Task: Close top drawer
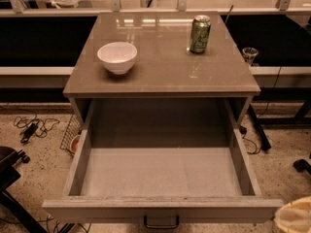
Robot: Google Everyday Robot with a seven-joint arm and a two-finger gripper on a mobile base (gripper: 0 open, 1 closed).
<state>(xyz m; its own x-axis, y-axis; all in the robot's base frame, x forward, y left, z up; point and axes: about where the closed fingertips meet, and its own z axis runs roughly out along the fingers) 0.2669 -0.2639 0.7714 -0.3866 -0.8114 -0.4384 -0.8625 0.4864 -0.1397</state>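
Note:
The top drawer [160, 208] stands pulled far out of the grey-brown cabinet [160, 81], towards the camera. Its plain grey inside [160, 171] holds nothing. The small dark pull handle [161, 222] sits at the centre of the front panel, at the bottom edge of the view. Only a pale part of my gripper [294, 216] shows in the bottom right corner, just right of the drawer's front right corner and apart from the handle.
A white bowl [117, 57] and a green can [199, 34] stand on the cabinet top. Cables [31, 127] and a black chair base [9, 178] lie on the floor at the left. A wire basket [72, 135] sits beside the cabinet. Black stand legs [257, 127] are at the right.

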